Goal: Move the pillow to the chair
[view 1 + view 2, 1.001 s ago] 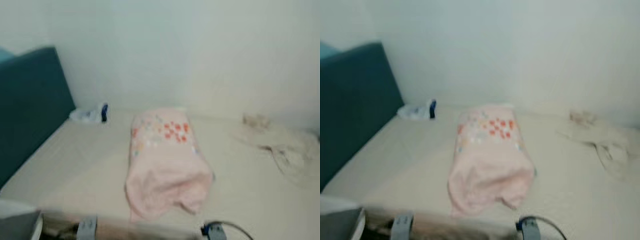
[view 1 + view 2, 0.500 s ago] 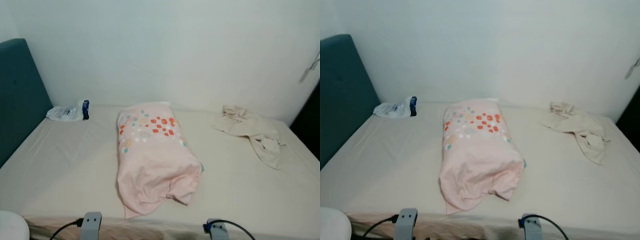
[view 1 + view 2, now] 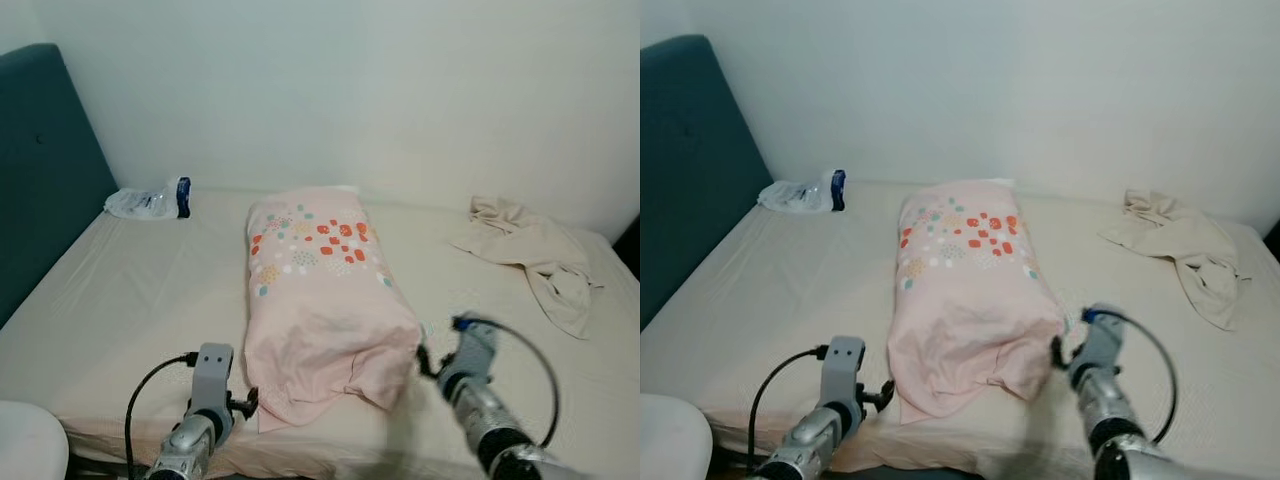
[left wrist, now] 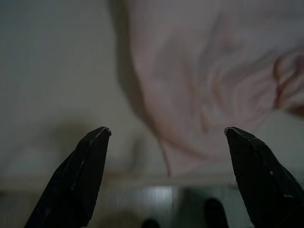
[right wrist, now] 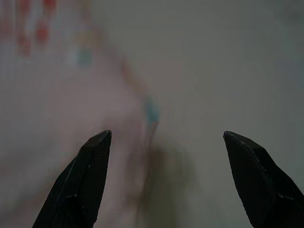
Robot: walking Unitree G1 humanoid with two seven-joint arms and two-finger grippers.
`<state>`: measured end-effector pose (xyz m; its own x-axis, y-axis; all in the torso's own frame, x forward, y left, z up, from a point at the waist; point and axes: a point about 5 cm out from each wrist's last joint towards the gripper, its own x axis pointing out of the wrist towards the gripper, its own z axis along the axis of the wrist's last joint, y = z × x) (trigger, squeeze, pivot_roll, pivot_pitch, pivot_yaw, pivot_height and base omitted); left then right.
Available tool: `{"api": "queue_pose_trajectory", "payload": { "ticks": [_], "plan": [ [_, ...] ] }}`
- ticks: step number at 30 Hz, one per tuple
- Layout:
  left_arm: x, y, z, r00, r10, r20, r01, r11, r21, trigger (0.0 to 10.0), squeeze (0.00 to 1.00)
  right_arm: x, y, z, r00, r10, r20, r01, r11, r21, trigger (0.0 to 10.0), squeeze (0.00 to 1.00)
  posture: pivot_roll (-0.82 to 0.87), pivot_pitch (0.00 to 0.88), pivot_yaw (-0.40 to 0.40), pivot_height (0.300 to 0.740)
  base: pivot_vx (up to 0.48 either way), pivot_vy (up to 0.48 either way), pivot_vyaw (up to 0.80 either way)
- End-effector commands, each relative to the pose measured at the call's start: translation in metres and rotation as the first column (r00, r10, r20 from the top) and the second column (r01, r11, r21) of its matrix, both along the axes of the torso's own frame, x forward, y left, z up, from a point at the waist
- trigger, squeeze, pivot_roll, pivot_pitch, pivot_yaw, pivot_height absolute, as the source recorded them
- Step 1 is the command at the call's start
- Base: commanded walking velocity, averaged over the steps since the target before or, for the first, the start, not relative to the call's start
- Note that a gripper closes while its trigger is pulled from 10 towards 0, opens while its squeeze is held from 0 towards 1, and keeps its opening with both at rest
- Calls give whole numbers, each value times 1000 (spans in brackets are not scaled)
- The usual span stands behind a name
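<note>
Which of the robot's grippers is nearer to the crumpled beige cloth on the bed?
The right gripper, open at the pink pillow's near right corner. The cloth lies on that side. The left gripper, open, sits at the pillow's near left corner, farther away.

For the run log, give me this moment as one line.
phase: reach | pink pillow: on bed | left gripper: open, near corner | right gripper: open, right side | chair: near left, beside bed
</note>
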<state>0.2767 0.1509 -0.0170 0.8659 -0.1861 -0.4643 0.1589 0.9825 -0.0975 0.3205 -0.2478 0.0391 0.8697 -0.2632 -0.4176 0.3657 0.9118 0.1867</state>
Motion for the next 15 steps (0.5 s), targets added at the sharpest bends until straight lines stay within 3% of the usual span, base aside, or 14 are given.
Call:
{"api": "queue_pose_trajectory", "payload": {
  "ticks": [1, 8, 15],
  "plan": [
    [3, 1, 4, 1000, 4, 29, -3, 1000, -18, 10000, 0, 3, -1, 4, 999, 2, 40, -5, 997, 82, 10000, 0, 12, 0, -29, 732, 0, 0, 0],
    [9, 2, 11, 997, 28, 67, -23, 998, -65, 10000, 0, 11, -12, 21, 990, -24, 142, 7, 992, 125, 10000, 0, 3, 0, -29, 703, 0, 0, 0],
    [14, 14, 16, 991, 101, 84, -91, 989, -121, 10000, 0, 19, -4, 31, 975, 35, 221, -76, 981, 179, 10000, 0, 5, 0, -29, 653, 0, 0, 0]
  ]
}}
